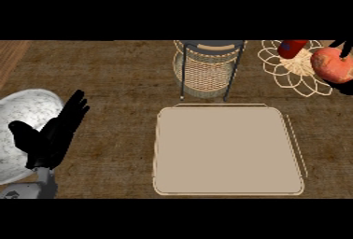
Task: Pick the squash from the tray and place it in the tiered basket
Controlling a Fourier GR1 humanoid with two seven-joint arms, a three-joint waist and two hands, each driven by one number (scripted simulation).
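Note:
The squash [331,65], orange-red and rounded, is up at the far right edge of the head view, off the tray and to the right of the tiered basket. Only black parts of my right hand [342,89] show around it, above and below, curled round it. The beige tray [228,149] lies in the middle with nothing on it. Just behind the tray stands the tiered basket [207,70], woven with a dark wire frame. My left hand [52,135] rests open at the left, fingers up.
A white speckled plate [21,116] lies at the left edge, partly under my left hand. A white wire mat [293,72] lies at the back right beneath the squash, with a red object [292,47] on it.

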